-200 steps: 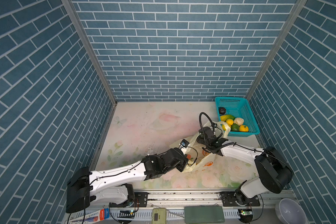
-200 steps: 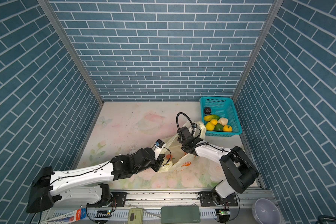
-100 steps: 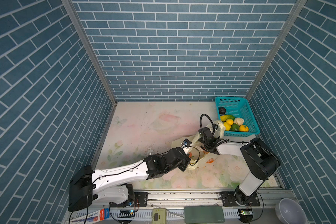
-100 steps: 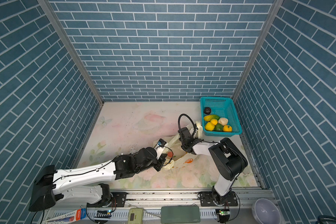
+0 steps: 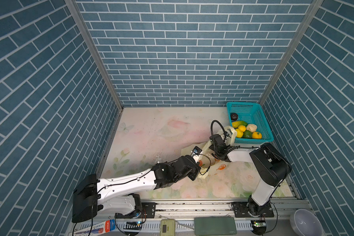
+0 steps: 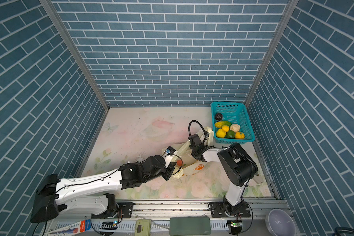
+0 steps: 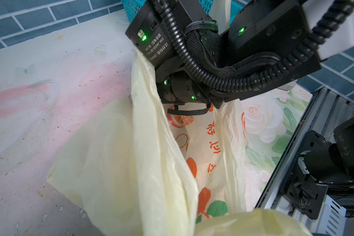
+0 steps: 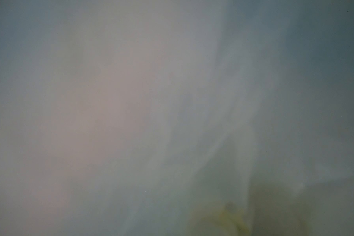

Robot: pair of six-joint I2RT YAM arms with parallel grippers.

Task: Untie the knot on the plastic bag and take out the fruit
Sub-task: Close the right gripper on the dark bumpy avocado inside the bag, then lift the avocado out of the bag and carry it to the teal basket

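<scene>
The floral-printed tabletop (image 5: 151, 132) carries a thin, pale yellow plastic bag printed with orange fruit (image 5: 221, 168), lying crumpled near the front, right of centre. In the left wrist view its mouth (image 7: 202, 143) gapes open. The white right arm (image 5: 238, 155) reaches from the right into the bag's far side, with one handle draped over its wrist. Its claw is buried in plastic, so I cannot tell how its jaws stand. A teal perforated plastic basket (image 5: 251, 114) sits in the far right corner. It holds the fruit (image 5: 242, 128): yellow lemons, a long yellow-green piece, a green one, a cream one and a dark one. The left gripper (image 5: 197, 172) is clamped on the bag's near left edge.
</scene>
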